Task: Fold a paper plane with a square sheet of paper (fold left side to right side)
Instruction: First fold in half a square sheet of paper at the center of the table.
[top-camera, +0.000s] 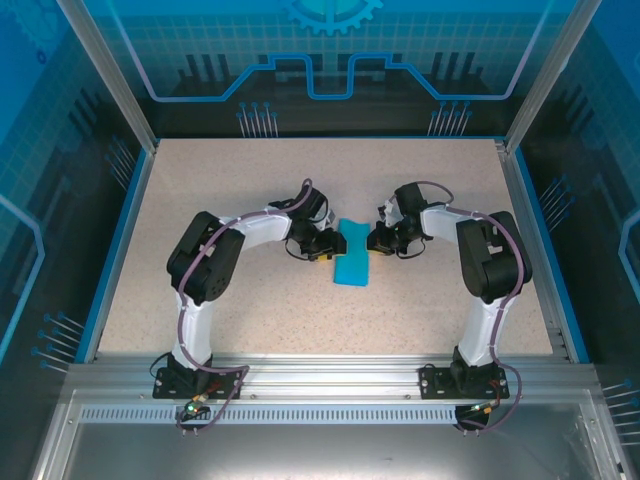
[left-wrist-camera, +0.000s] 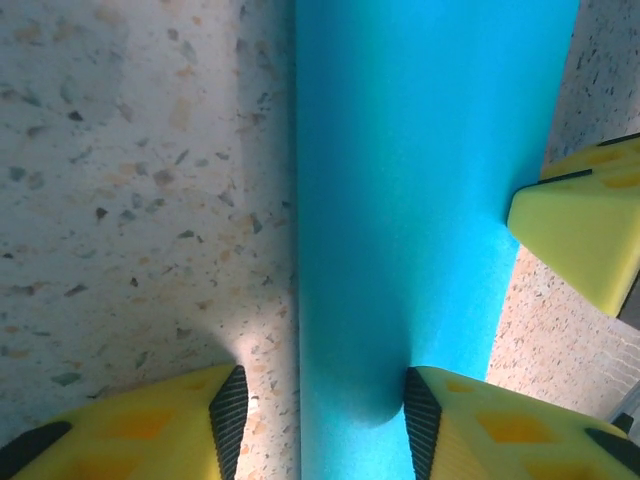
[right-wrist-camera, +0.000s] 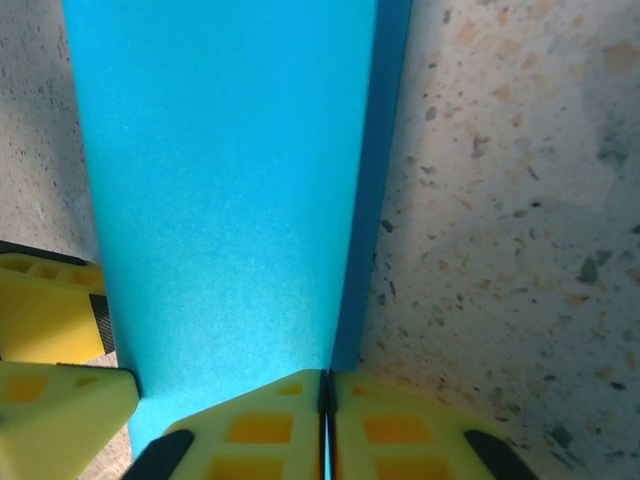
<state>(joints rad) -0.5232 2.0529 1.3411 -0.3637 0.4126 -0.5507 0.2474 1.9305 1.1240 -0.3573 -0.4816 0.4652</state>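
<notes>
While the right pincer (right-wrist-camera: 327, 392) bears down on the blue sheet of paper (top-camera: 352, 260) with its fingers pressed together, any sideways drag could skew or lift the layers. The left pincer (left-wrist-camera: 320, 405), fingers parted astride the other edge and gripping nothing, could snag it. The paper is folded to a narrow layered strip and lies flat mid-way across the bench (top-camera: 450, 320), between both pincers.

centre: left gripper (top-camera: 326, 247) and right gripper (top-camera: 375, 240) flank folded blue paper (top-camera: 352, 265), touching
far table (top-camera: 330, 175): open
near table (top-camera: 320, 322): open
</notes>
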